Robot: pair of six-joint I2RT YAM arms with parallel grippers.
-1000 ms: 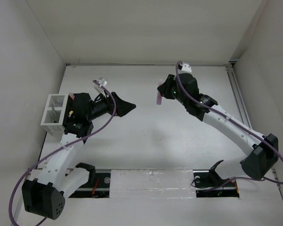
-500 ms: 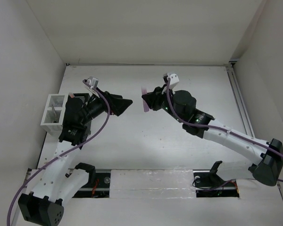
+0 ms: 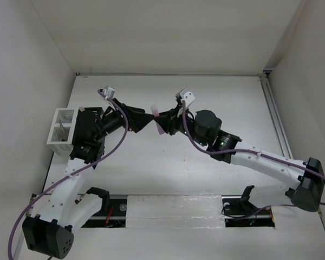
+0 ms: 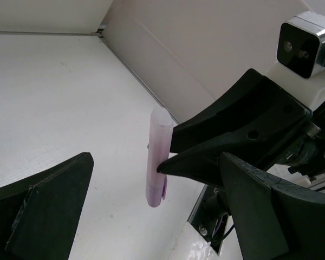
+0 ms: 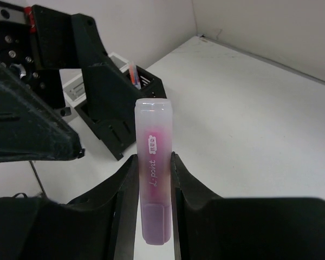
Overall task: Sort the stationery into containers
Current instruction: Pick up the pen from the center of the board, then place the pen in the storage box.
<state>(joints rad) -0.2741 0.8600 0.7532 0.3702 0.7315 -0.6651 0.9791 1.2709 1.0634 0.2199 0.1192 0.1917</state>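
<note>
A purple highlighter (image 3: pixel 158 122) is held upright above the table, and my right gripper (image 3: pixel 162 123) is shut on it. In the right wrist view both fingers clamp its barrel (image 5: pixel 151 179), cap end down. My left gripper (image 3: pixel 147 118) is open just left of it. In the left wrist view the highlighter (image 4: pixel 157 157) stands ahead, between the wide-apart fingers (image 4: pixel 49 211), untouched by them. The white container (image 3: pixel 62 130) sits at the far left. The black container (image 5: pixel 122 108), with pens (image 5: pixel 132 73) in it, lies beside it, mostly hidden under the left arm from above.
The white walls close the table on the left, back and right. The two arms meet over the table's middle, and the left arm's body (image 3: pixel 89 135) overhangs the containers. A metal rail (image 3: pixel 273 116) runs along the right edge.
My right arm has swung left and higher with the highlighter, bringing it up to the left gripper. The left gripper has risen a little, still open.
</note>
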